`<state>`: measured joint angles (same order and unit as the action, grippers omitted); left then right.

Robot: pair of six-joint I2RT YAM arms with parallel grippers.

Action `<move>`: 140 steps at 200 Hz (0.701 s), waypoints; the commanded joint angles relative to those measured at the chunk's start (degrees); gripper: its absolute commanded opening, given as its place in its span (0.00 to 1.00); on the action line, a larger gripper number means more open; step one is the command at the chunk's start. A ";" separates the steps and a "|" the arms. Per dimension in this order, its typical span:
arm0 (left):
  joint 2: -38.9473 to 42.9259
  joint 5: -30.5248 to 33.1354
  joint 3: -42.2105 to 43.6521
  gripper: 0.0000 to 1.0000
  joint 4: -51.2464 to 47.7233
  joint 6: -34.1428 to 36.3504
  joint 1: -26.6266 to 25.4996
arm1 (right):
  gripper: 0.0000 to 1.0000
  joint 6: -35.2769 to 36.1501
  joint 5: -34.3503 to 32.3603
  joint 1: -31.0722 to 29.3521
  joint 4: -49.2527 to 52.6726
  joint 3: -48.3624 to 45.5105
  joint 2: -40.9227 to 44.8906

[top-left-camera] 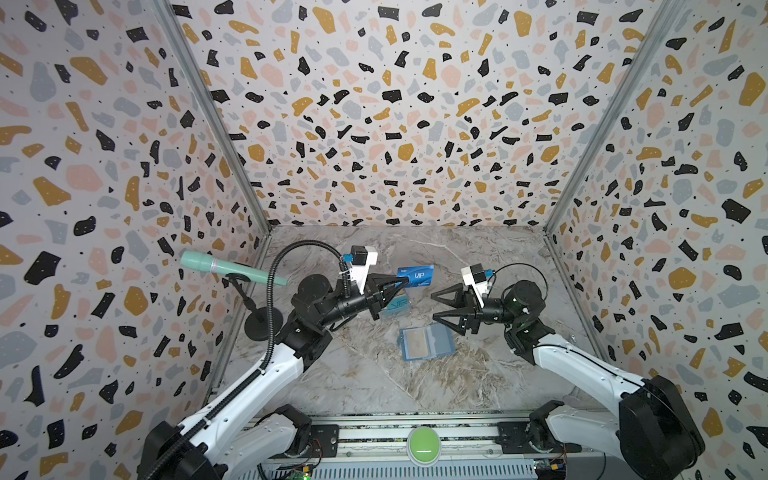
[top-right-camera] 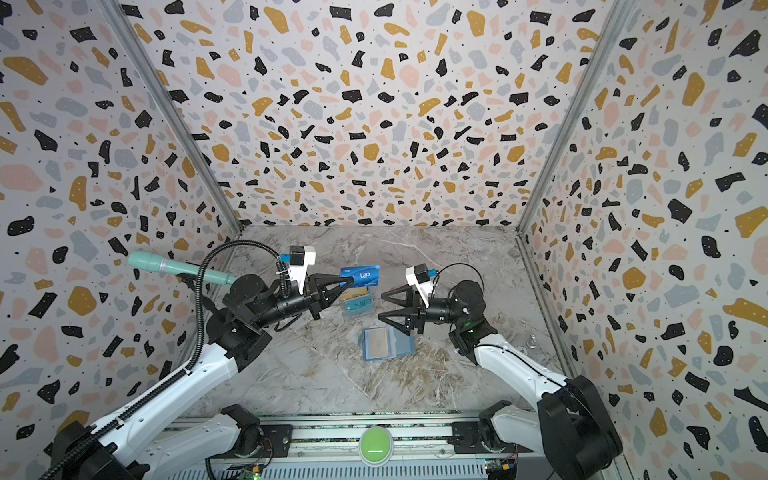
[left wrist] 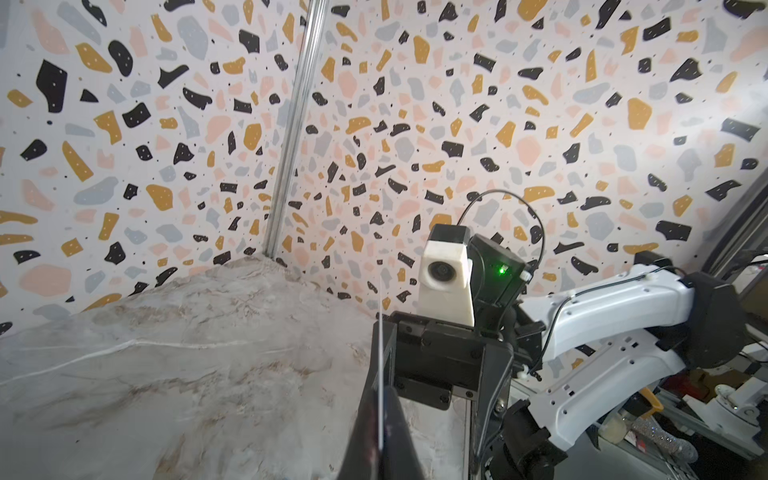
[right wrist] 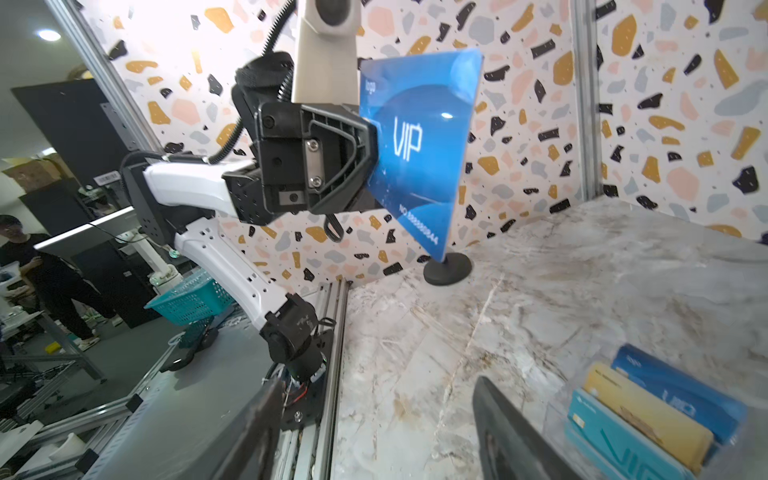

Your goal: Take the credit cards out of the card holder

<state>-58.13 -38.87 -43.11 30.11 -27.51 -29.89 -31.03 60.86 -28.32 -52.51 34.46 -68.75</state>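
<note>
My left gripper (top-left-camera: 404, 283) (top-right-camera: 350, 283) is shut on a blue credit card (top-left-camera: 417, 276) (top-right-camera: 361, 276) with white VIP lettering, held in the air over the middle of the table. The right wrist view shows its face (right wrist: 419, 145); the left wrist view shows only its thin edge (left wrist: 380, 374) between the fingers. The dusty-blue card holder (top-left-camera: 441, 340) (top-right-camera: 404, 341) lies open and flat on the table, with a tan card (top-left-camera: 415, 343) in its clear sleeve. My right gripper (top-left-camera: 435, 306) (top-right-camera: 381, 306) (right wrist: 374, 415) hangs open and empty just above and right of the holder.
A clear acrylic stand (top-left-camera: 397, 306) (top-right-camera: 356, 306) holding teal, tan-gold and blue cards (right wrist: 648, 415) sits below the held card. A teal microphone (top-left-camera: 224, 268) on a black round-based stand (top-left-camera: 263, 324) is at the left wall. A green button (top-left-camera: 424, 444) sits on the front rail.
</note>
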 commanded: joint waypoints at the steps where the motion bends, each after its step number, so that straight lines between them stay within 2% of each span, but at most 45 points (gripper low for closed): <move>1: 1.20 -0.15 0.42 0.00 9.28 -4.29 0.27 | 0.72 -9.13 -1.03 -0.38 -15.52 2.63 -1.62; 60: 0.43 -1.00 3.13 0.00 18.31 -8.87 0.27 | 0.73 -17.26 -2.73 -0.52 -29.03 3.23 -7.07; 140: -0.20 -0.95 6.95 0.00 29.18 -15.23 0.27 | 0.57 -22.12 -2.79 -0.60 -36.59 5.18 -10.97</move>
<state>-58.13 -39.13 -37.08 50.74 -39.68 -29.89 -50.41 58.24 -28.69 -83.20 37.56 -79.61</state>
